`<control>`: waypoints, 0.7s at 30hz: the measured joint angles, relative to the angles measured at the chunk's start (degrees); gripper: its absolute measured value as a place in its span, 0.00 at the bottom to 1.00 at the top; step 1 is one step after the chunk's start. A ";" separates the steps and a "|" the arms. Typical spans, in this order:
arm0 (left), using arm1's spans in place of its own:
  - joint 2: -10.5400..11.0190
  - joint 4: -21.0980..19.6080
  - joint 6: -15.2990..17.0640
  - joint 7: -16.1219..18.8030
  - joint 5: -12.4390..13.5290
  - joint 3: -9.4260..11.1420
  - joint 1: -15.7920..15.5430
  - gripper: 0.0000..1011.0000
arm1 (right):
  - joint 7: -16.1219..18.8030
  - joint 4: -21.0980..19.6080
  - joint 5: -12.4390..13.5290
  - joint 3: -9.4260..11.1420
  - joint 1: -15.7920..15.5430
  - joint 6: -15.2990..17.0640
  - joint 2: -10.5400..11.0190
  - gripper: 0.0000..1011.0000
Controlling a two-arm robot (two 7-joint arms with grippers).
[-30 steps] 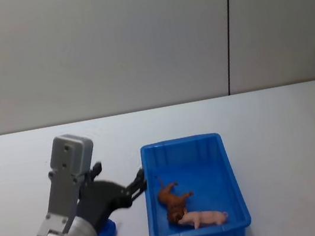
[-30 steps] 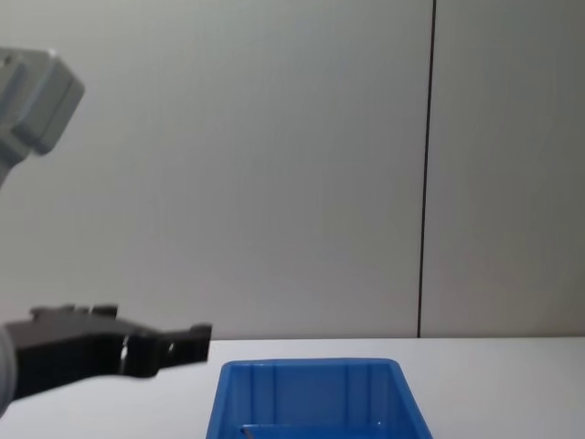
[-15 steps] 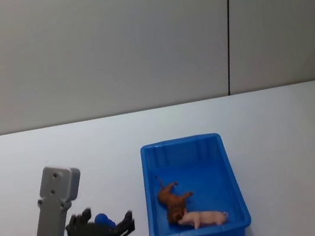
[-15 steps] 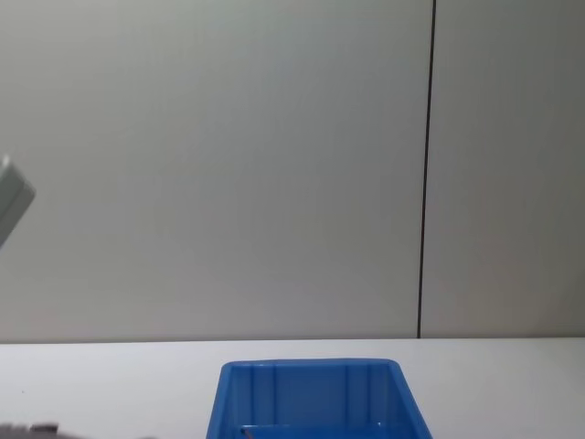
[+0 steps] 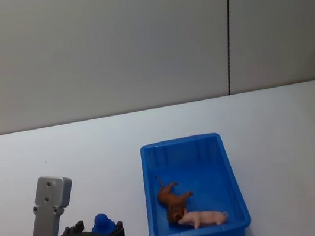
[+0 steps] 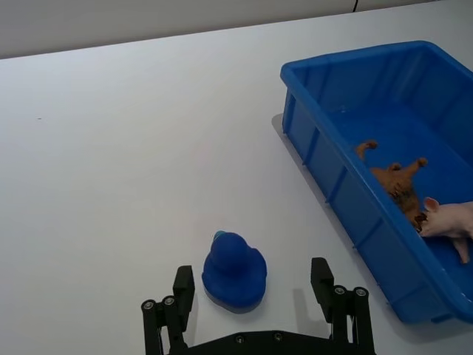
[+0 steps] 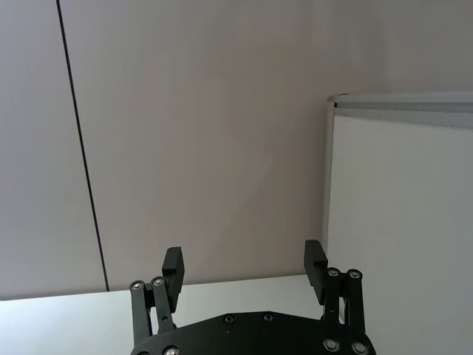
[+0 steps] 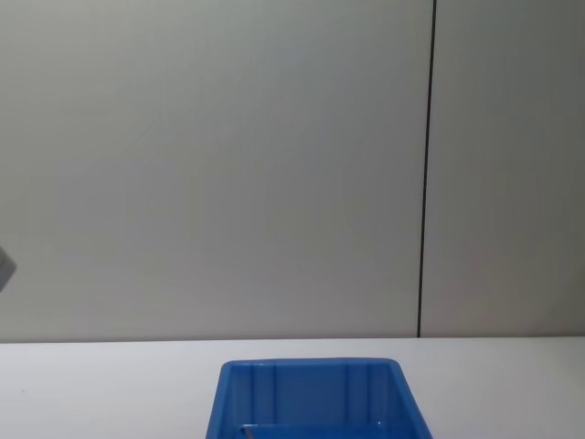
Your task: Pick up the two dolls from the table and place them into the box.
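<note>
Left gripper [image 6: 256,292] low at near left of white worktop [image 5: 90,146], fingers apart, holding nothing. Small blue duck toy [image 6: 234,270] sits on worktop just ahead of it, between fingertips, apparently untouched. Right of that, blue box [image 5: 236,201] with two dolls inside: brown doll [image 5: 171,198] beside pink doll [image 5: 203,218], touching, near front wall. Task not done yet; duck still to be grasped. Right gripper [image 7: 244,270] raised, facing wall, fingers apart, empty.
</note>
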 joint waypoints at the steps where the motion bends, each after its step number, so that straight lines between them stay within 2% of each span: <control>1: -0.36 1.07 -0.57 -0.77 0.33 -0.01 -0.45 0.99 | -0.03 0.00 0.00 0.02 -0.02 -0.04 0.01 0.99; 10: -2.05 7.24 -2.65 -5.60 2.30 -0.17 -3.23 0.99 | -0.32 -0.05 0.03 0.23 -0.22 -0.37 0.13 0.99; 21: -2.82 11.33 -1.19 -9.01 3.98 -0.43 -5.17 0.99 | -0.49 -0.06 0.03 0.34 -0.31 -0.55 0.18 0.99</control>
